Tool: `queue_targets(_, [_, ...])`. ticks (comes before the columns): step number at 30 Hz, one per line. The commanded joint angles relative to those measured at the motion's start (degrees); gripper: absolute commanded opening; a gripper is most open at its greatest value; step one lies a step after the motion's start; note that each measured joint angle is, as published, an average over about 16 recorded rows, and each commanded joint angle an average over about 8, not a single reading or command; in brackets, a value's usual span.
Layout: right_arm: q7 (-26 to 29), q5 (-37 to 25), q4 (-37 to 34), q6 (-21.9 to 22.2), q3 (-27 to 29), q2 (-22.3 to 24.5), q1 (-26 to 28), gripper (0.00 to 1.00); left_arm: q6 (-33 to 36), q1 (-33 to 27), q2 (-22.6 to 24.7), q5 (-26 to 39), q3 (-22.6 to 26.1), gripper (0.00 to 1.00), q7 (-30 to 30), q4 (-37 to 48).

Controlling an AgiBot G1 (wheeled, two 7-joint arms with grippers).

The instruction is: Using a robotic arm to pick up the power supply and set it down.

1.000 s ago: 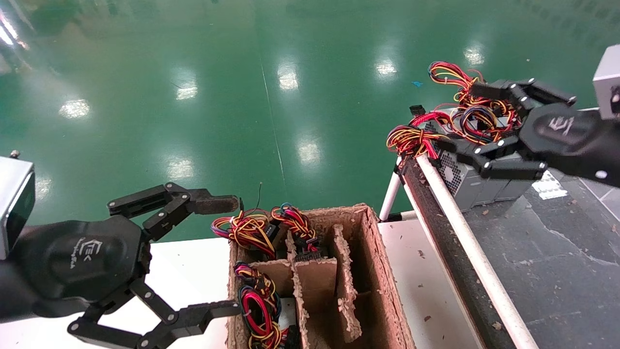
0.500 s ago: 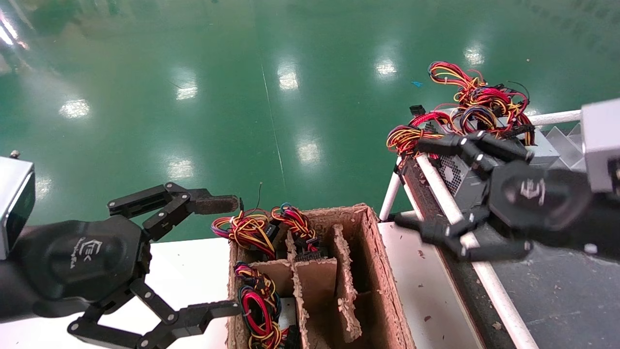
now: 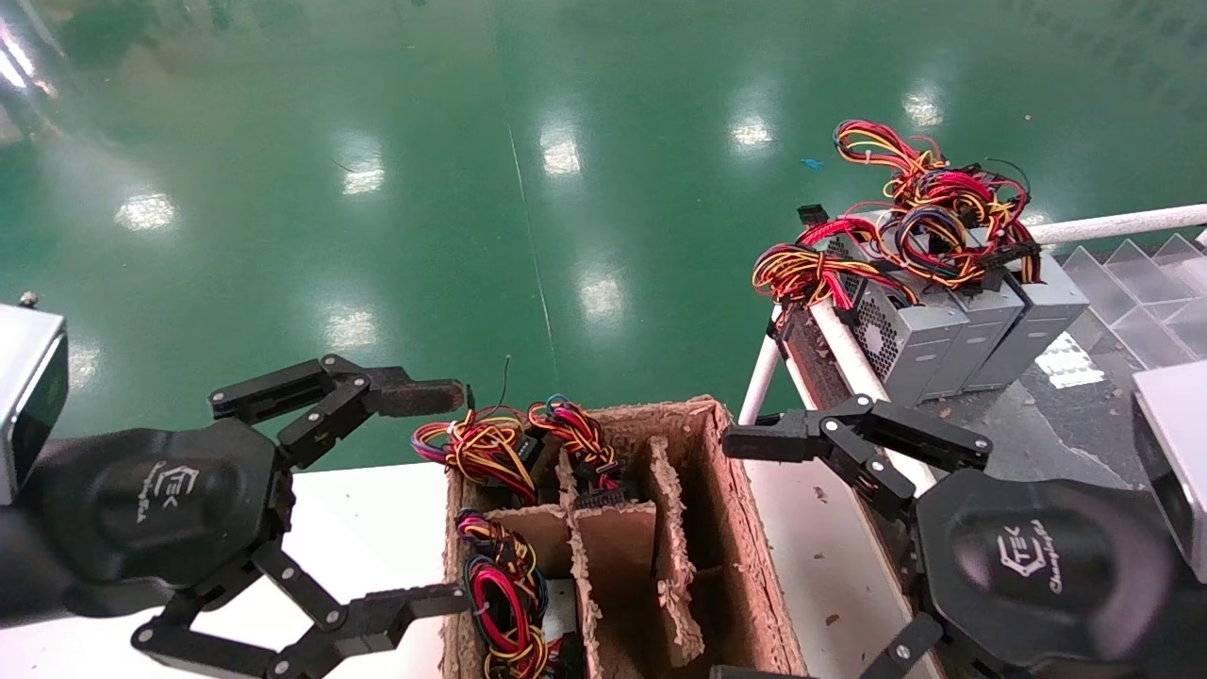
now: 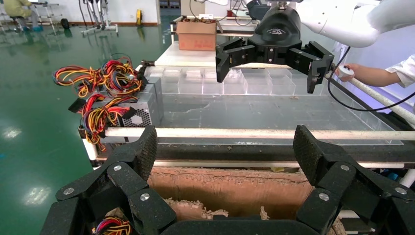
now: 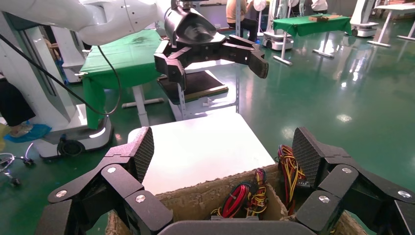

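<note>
Right pincer (image 3: pixel 754 556) swinging back to the box (image 3: pixel 745 528), empty and spread wide

It's leaving the dropped supplies (image 3: pixel 905 330) on the right surface (image 3: pixel 1084 453); next red-wired supply (image 3: pixel 504 599) is sitting in the box by the open left pincer (image 3: pixel 424 500)

**Surfaces before you**

At your twelve o'clock, the floor (image 3: pixel 566 141) is glossy green. Your right gripper (image 3: pixel 745 556) has a glossy black shell; its finger pads (image 5: pixel 307 155) look rough and matt. The box (image 3: pixel 745 528) is fibrous, ragged-edged cardboard. At two o'clock, the power supplies (image 3: pixel 919 330) are matt grey metal.
</note>
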Motion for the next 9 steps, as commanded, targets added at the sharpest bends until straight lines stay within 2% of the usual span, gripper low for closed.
queue_targets(1, [0.3, 0.61, 0.97, -0.31, 0.06, 0.13, -0.68, 1.0, -0.01, 0.0, 0.0, 0.0, 0.0, 1.0, 0.0, 0.0])
queue_targets(9, [0.08, 0.2, 0.2, -0.08, 0.04, 0.06, -0.14, 1.0, -0.01, 0.0, 0.0, -0.01, 0.0, 1.0, 0.0, 0.01])
